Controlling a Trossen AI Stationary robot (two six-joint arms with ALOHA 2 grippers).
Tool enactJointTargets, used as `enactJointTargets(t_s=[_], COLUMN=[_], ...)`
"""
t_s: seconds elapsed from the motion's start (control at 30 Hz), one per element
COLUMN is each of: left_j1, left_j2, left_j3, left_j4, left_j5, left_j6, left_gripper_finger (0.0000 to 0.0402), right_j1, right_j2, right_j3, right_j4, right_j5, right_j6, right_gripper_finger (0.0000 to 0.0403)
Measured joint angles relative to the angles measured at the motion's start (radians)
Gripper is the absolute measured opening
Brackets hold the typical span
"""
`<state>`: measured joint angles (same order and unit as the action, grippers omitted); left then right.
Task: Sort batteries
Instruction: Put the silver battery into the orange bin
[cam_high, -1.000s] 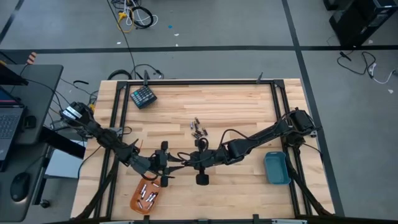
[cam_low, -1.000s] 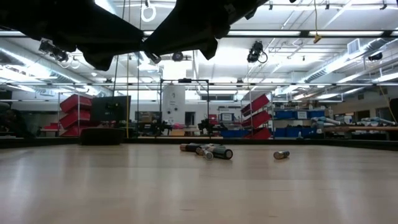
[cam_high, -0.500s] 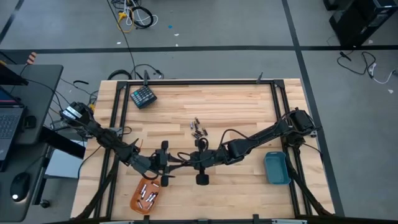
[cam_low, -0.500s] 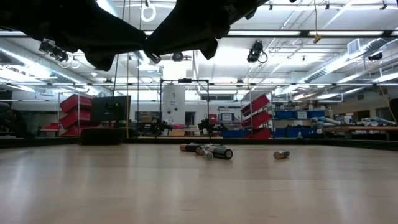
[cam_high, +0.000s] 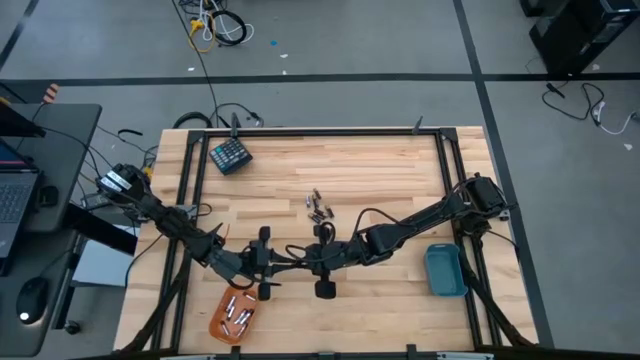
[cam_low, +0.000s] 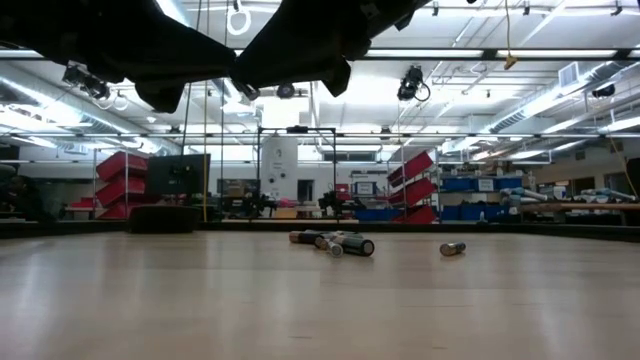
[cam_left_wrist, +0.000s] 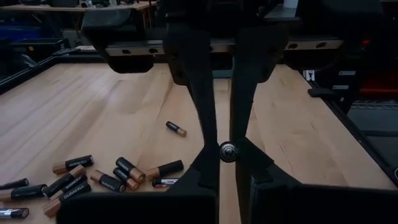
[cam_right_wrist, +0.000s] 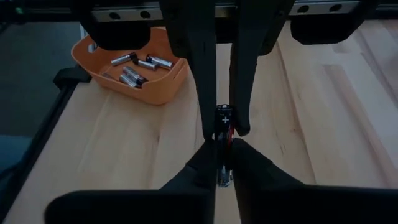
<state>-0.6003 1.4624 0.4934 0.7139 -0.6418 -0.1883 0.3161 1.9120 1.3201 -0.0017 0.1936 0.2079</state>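
Above the middle of the table my two grippers meet tip to tip around one dark battery (cam_right_wrist: 224, 127) with a plus mark. My left gripper (cam_left_wrist: 227, 157) is shut on it. My right gripper (cam_right_wrist: 222, 160) stands slightly open, its fingers close on either side of the battery's near part. Loose batteries (cam_high: 318, 207) lie on the wood farther back, and show in the left wrist view as a pile of batteries (cam_left_wrist: 106, 180). The orange tray (cam_high: 222, 322) near the front left holds several batteries. The blue tray (cam_high: 445, 270) stands at the right. My left gripper pinches the battery between its two fingertips, at the end facing its camera (cam_left_wrist: 227, 151). The fingers come roughly level from the table's left, and the battery points along them. It is lifted clear of the table.
A dark teal keypad block (cam_high: 230, 155) lies at the far left of the table. One battery (cam_low: 452, 248) lies apart from the pile. Bare wood stretches between the pile and the blue tray. A black frame runs around the table's edges.
My left gripper has shut on the battery between the two grippers. Both arms have kept still, and the battery stays in the same place above the table.
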Motion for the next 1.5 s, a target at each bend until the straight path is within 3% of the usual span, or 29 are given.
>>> enactJointTargets(t_s=[0.2, 0.33, 0.47, 0.63, 0.8, 1.07, 1.33, 1.5], left_j1=[-0.059, -0.138, -0.230, -0.319, -0.367, -0.391, -0.390, -0.390], left_j2=[-0.028, -0.089, -0.149, -0.160, -0.155, -0.146, -0.146, -0.146], left_j3=[0.000, 0.016, 0.103, 0.326, 0.492, 0.392, 0.308, 0.307], left_j4=[-0.021, -0.177, -0.526, -1.061, -1.409, -1.441, -1.304, -1.304], left_j5=[0.005, 0.026, 0.145, 0.305, 0.313, 0.318, 0.318, 0.317], left_j6=[-0.024, -0.164, -0.431, -0.699, -0.823, -0.909, -0.954, -0.955], left_gripper_finger=[0.0009, 0.0008, 0.0008, 0.0008, 0.0008, 0.0012, 0.0054, 0.0071], right_j1=[0.001, 0.000, 0.000, -0.003, -0.013, -0.013, -0.013, -0.013], right_j2=[-0.033, -0.078, -0.109, -0.113, -0.113, -0.113, -0.113, -0.112], right_j3=[0.000, 0.000, 0.001, 0.001, 0.001, 0.001, 0.001, 0.001], right_j4=[-0.052, -0.122, -0.162, -0.161, -0.155, -0.153, -0.156, -0.163], right_j5=[-0.014, -0.008, 0.016, 0.055, 0.058, 0.060, 0.060, 0.060], right_j6=[0.062, 0.080, 0.079, 0.029, 0.028, 0.028, 0.028, 0.028], right_gripper_finger=[0.0083, 0.0095, 0.0096, 0.0094, 0.0096, 0.0096, 0.0095, 0.0095])
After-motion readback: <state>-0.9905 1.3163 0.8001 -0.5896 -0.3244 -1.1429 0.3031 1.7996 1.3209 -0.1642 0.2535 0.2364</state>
